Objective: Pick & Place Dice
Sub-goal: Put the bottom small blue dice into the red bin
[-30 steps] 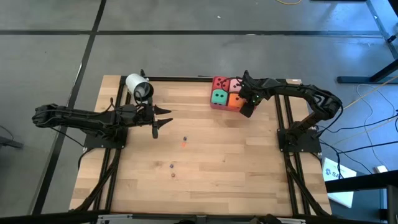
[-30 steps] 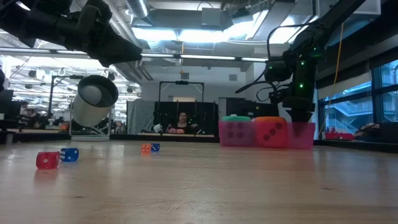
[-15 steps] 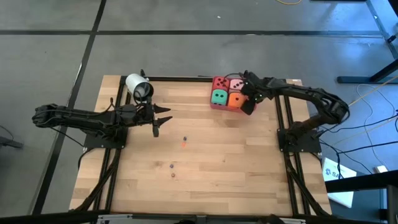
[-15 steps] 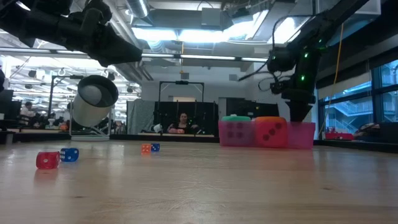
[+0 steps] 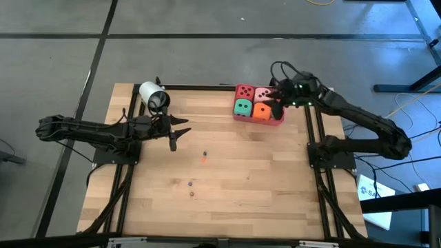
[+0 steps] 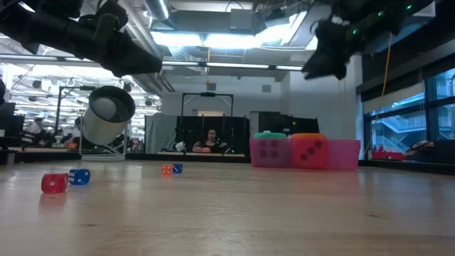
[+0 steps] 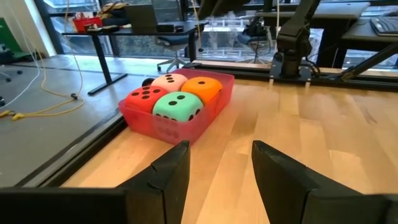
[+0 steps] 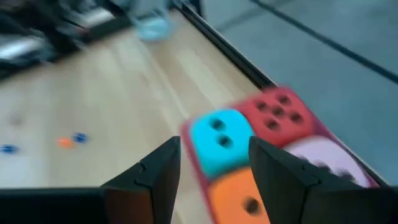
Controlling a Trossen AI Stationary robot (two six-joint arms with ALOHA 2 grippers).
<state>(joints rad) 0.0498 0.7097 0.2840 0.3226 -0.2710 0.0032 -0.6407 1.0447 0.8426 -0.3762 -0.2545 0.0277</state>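
1. A wooden table stands on grey floor, with an open workshop behind it.
2. The left tool waits, fingers parted and empty; a white cylinder lies just beside it.
3. All four dice sit in the red tray, directly beneath the right tool.
4. That tool has risen clear of the tray, fingers apart and empty, so placing looks finished.
5. No writing is readable.

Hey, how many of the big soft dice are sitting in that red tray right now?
4, packed two by two in the red tray: red die and pink die in the far row, green die and orange die in the near row. None appears hidden.
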